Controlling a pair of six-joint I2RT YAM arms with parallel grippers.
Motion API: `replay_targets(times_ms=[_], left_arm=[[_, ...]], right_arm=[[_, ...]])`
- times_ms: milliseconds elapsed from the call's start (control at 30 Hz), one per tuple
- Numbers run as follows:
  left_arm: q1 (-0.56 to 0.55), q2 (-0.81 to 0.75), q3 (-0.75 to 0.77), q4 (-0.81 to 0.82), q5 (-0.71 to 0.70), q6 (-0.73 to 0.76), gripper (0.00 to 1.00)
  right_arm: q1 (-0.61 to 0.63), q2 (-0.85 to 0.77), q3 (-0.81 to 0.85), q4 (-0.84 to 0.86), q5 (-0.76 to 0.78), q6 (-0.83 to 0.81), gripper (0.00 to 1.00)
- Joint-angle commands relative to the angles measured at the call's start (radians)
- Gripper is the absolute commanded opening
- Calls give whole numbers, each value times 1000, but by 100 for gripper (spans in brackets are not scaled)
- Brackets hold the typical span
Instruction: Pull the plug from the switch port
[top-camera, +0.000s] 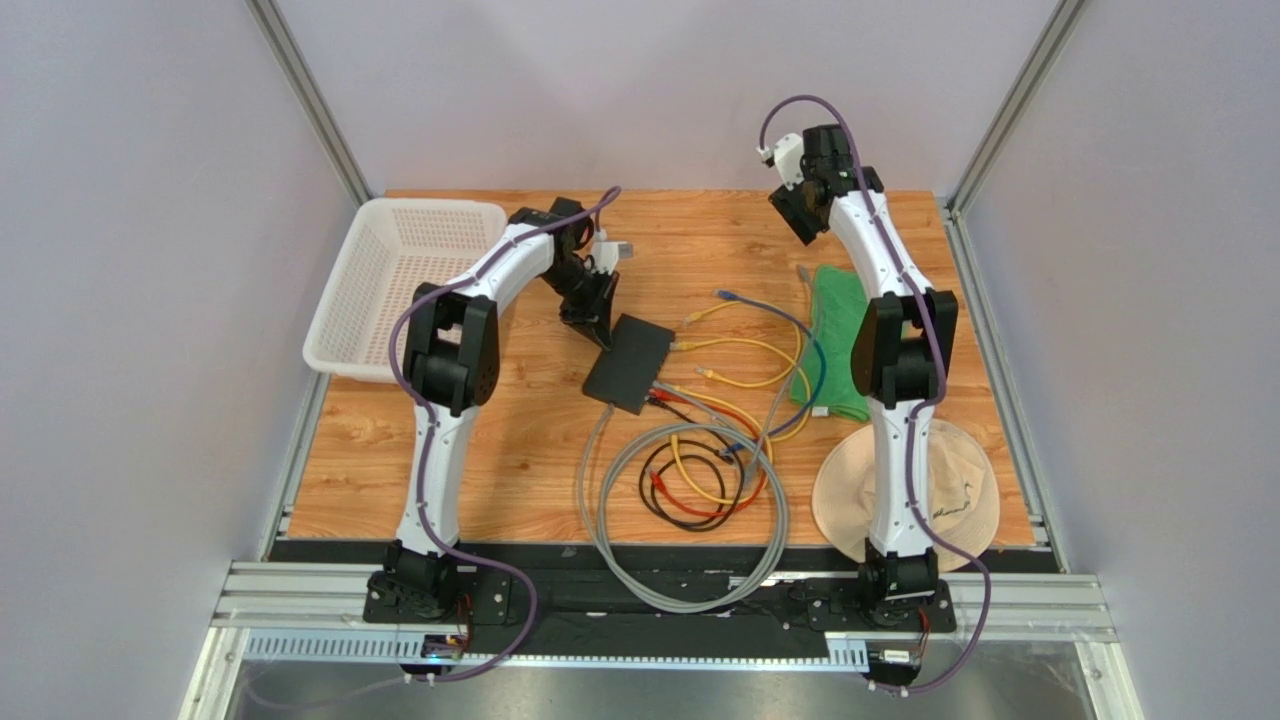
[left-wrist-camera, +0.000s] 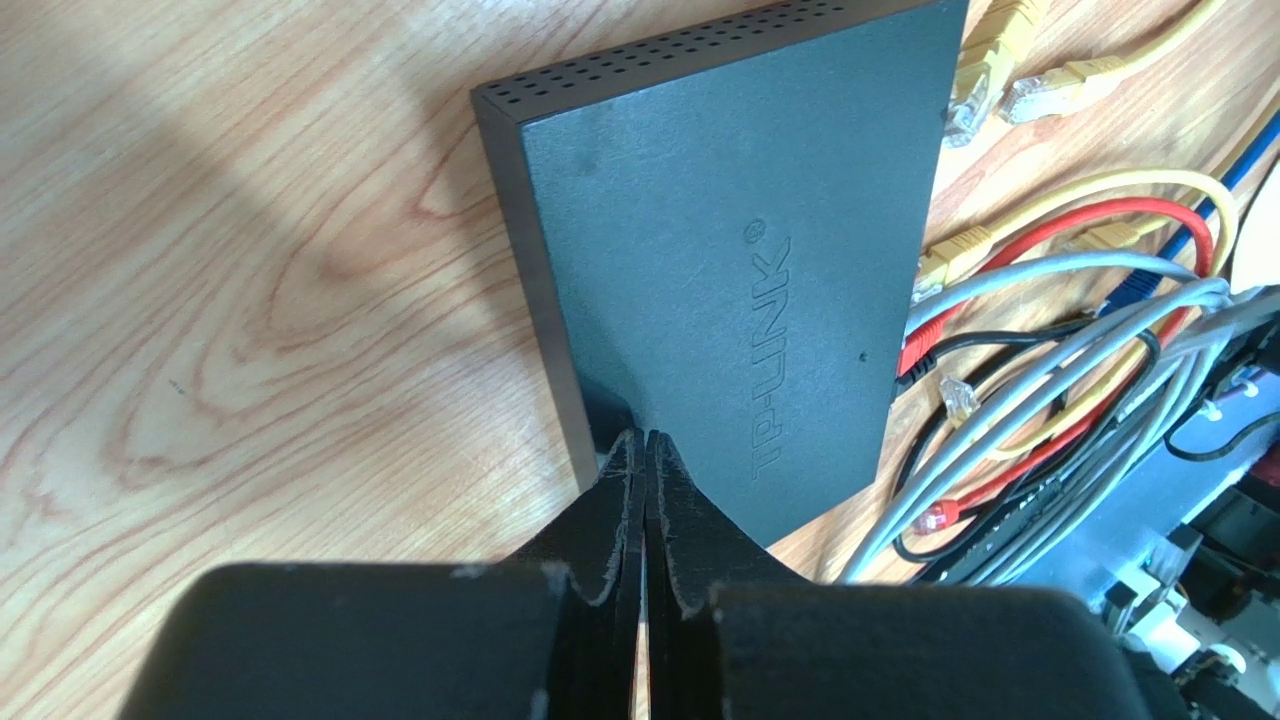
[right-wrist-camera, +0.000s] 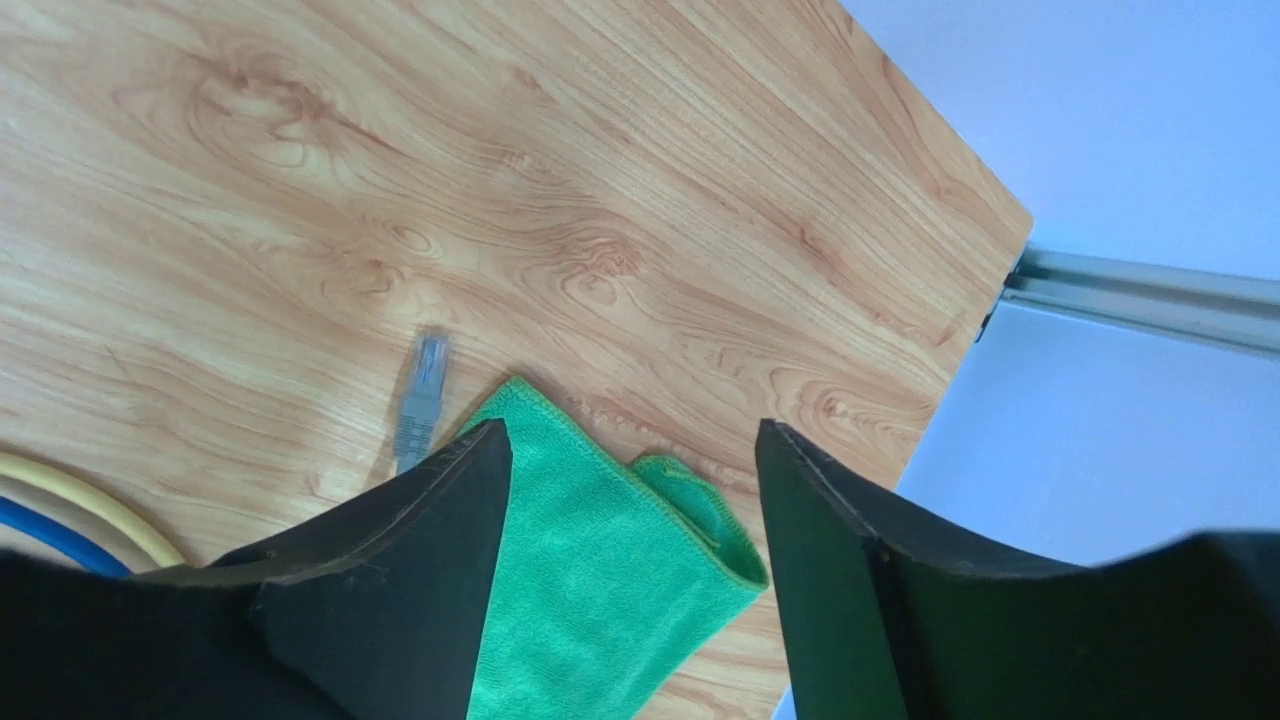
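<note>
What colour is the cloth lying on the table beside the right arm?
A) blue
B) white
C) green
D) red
C: the cloth is plainly green in the top view, and it shows again past the open right tool in the wrist view.

You are looking at the switch (left-wrist-camera: 721, 255), which is showing the embossed brand TP-LINK on its flat black top. The hat (top-camera: 969, 483) is carrying small dark script, too small to read.
</note>
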Motion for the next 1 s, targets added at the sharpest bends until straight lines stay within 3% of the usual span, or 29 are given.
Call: replay_targets(times_ms=[0,100,133,200,233,333,400,433,800,967], left_arm=[[6,-2,27,-1,-17,25,0],[6,-8,24,4,-24,30,0],[6,-6,25,4,-29,30,0],[6,-5,27,10,-32,28,0],[4,-3,28,11,-34,28,0],[4,-9,28,10,-38,33,0],[4,-15,19,11,-43,34,0],[3,-15,16,11,-41,34,0],[1,-20,-3,14,-29,25,0],[-2,-18,-3,14,-31,27,0]], right_arm=[[10,-106,-5,-10,-44,116,65],[9,-227,-123,-109,-359,188,58],[13,-250,-190,-143,-526,193,52],[24,-301,-281,-233,-722,186,47],[33,-316,-395,-247,-751,176,46],[78,-359,-542,-252,-736,133,49],[108,-362,-614,-309,-766,78,65],[121,-364,-628,-327,-756,67,67],[167,-306,-725,-384,-646,86,46],[168,-290,-749,-406,-642,67,45]])
